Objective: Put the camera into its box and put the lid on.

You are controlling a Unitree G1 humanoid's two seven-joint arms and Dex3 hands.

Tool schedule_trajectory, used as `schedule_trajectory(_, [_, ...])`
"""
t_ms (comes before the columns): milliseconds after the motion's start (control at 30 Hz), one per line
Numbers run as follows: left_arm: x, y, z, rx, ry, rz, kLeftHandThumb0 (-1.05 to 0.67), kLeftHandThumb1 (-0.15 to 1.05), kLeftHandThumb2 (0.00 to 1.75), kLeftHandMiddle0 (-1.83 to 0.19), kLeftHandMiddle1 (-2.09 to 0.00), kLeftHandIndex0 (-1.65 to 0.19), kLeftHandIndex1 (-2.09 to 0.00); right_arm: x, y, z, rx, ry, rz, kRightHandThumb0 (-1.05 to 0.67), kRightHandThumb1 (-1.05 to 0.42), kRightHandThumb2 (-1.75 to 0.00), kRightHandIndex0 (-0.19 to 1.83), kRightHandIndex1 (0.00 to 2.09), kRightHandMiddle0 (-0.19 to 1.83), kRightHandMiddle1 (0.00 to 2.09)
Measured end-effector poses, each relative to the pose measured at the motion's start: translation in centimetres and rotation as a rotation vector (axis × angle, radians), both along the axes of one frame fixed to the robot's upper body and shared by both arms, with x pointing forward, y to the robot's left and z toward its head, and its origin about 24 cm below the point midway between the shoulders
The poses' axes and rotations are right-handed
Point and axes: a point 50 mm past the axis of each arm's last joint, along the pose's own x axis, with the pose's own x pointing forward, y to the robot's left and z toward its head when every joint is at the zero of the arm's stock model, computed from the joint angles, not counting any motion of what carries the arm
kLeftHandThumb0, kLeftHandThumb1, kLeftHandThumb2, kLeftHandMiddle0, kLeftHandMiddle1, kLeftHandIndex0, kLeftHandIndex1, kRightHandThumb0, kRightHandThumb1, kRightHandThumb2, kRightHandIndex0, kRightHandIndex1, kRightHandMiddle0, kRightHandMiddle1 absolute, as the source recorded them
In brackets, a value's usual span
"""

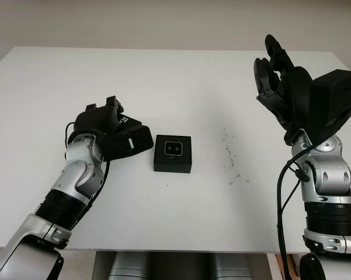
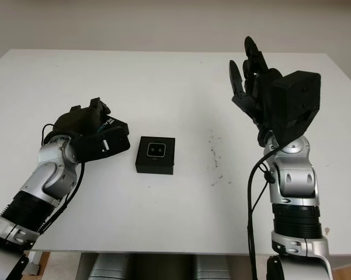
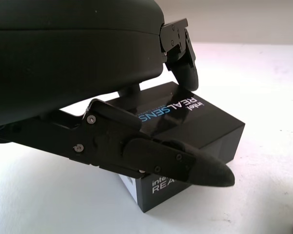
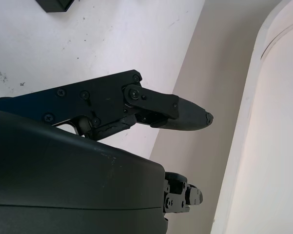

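Left eye view: left hand (image 1: 114, 125) clamps the lid (image 1: 131, 142) just beside the box (image 1: 173, 153). The camera (image 1: 174, 149) lies inside. Right hand (image 1: 277, 73) is open, raised.

White table (image 1: 181, 81) seen from above. Near its centre lies the open black box (image 1: 173, 153), the camera (image 1: 174, 149) set in its top. Just left of the box, apart from it, the black lid (image 1: 130, 140) sits on the surface under the left hand (image 1: 102, 125). Dark specks (image 1: 229, 153) mark the tabletop to the right of the box.
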Motion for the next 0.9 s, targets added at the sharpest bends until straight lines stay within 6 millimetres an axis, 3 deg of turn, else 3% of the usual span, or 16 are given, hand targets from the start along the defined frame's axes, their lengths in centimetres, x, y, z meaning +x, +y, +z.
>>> schedule_trajectory(67, [0.0, 0.0, 0.1, 0.024, -0.013, -0.011, -0.11, 0.91, 0.05, -0.35, -1.18, -0.4, -1.03, 0.0, 0.0, 0.0, 0.0, 0.0, -0.001, -0.51, -1.05, -0.6, -0.03, 0.06, -0.02, 0.06])
schedule_trajectory(133, [0.0, 0.1, 0.1, 0.037, -0.04, -0.021, -0.1, 0.89, 0.05, -0.37, -1.26, -0.46, -1.04, 0.0, 0.0, 0.0, -0.002, 0.0, -0.003, -0.51, -1.05, -0.59, -0.02, 0.06, -0.01, 0.06])
schedule_trajectory(200, [-0.1, 0.1, 0.1, 0.042, -0.065, -0.037, -0.1, 0.91, 0.06, -0.28, -1.47, -0.39, -1.13, 0.0, 0.0, 0.0, -0.005, 0.0, -0.005, -0.51, -1.05, -0.59, -0.02, 0.06, -0.02, 0.06])
schedule_trajectory(300, [-0.1, 0.2, 0.1, 0.028, -0.085, -0.065, -0.1, 0.93, 0.06, -0.26, -1.57, -0.33, -1.24, 0.0, 0.0, -0.1, -0.007, 0.003, -0.001, -0.52, -1.05, -0.58, -0.02, 0.06, -0.02, 0.06])
schedule_trajectory(433, [-0.3, 0.9, 0.2, 0.006, -0.107, -0.11, -0.09, 0.94, 0.06, -0.26, -1.61, -0.31, -1.32, 0.0, 0.0, -0.1, -0.005, 0.001, 0.002, -0.51, -1.05, -0.57, -0.02, 0.06, -0.01, 0.06])
schedule_trajectory(533, [-0.4, 1.6, 0.6, -0.052, -0.105, -0.151, -0.07, 0.94, 0.06, -0.25, -1.52, -0.27, -1.35, -0.1, 0.0, -0.1, -0.002, -0.006, 0.005, -0.53, -1.05, -0.56, -0.02, 0.06, -0.01, 0.06])
schedule_trajectory(700, [-0.5, 2.9, 2.8, -0.277, -0.124, -0.242, -0.07, 0.92, 0.05, -0.32, -1.41, -0.31, -1.33, 0.0, 0.1, -0.2, 0.005, -0.013, 0.021, -0.55, -1.05, -0.55, -0.02, 0.06, -0.02, 0.06])
schedule_trajectory(900, [-0.2, 4.1, 5.0, -0.373, -0.16, -0.306, -0.1, 0.94, 0.06, -0.27, -1.5, -0.24, -1.43, 0.0, 0.1, -0.3, 0.005, -0.015, 0.024, -0.55, -1.05, -0.55, -0.02, 0.06, -0.01, 0.06])
